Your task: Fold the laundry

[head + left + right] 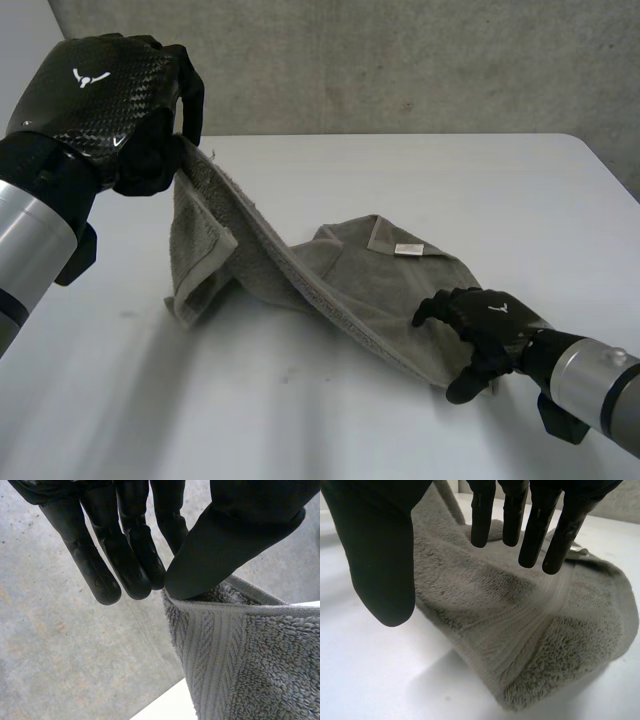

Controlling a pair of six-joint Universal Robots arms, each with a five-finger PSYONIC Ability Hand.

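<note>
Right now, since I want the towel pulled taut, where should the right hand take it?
Probably the near banded corner of the towel, from above: it rests on the table under the right hand, opposite the end the left hand pinches.

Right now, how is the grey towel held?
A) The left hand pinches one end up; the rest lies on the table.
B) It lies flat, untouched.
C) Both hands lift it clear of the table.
A: the left hand pinches the towel's raised end, while its other end lies on the table.
</note>
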